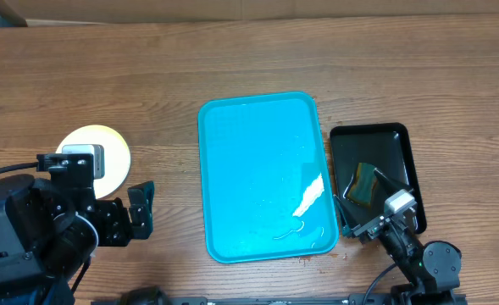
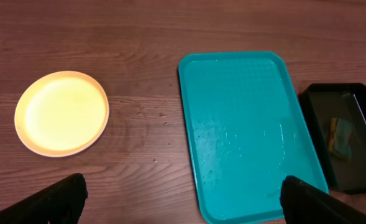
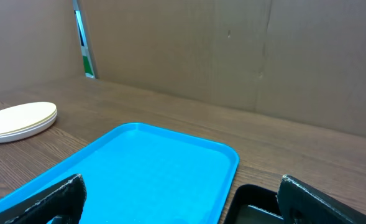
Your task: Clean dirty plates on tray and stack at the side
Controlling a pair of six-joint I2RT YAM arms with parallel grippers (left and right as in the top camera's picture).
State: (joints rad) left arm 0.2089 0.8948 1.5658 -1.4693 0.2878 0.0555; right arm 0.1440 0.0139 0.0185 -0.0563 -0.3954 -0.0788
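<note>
The plates (image 1: 113,152) sit stacked on the table left of the tray, the pale yellow-green rimmed one on top; my left arm hides part of the stack. The stack also shows in the left wrist view (image 2: 61,112) and the right wrist view (image 3: 18,120). The turquoise tray (image 1: 262,174) holds no plates, only water streaks; it also shows in the left wrist view (image 2: 251,130) and the right wrist view (image 3: 139,168). My left gripper (image 1: 141,209) (image 2: 183,202) is open and empty between stack and tray. My right gripper (image 1: 359,227) (image 3: 183,199) is open and empty over the black tray.
A black tray (image 1: 401,144) right of the turquoise tray holds a yellow-green sponge (image 1: 365,185), which also shows in the left wrist view (image 2: 340,137). A cardboard wall (image 3: 232,50) stands behind the table.
</note>
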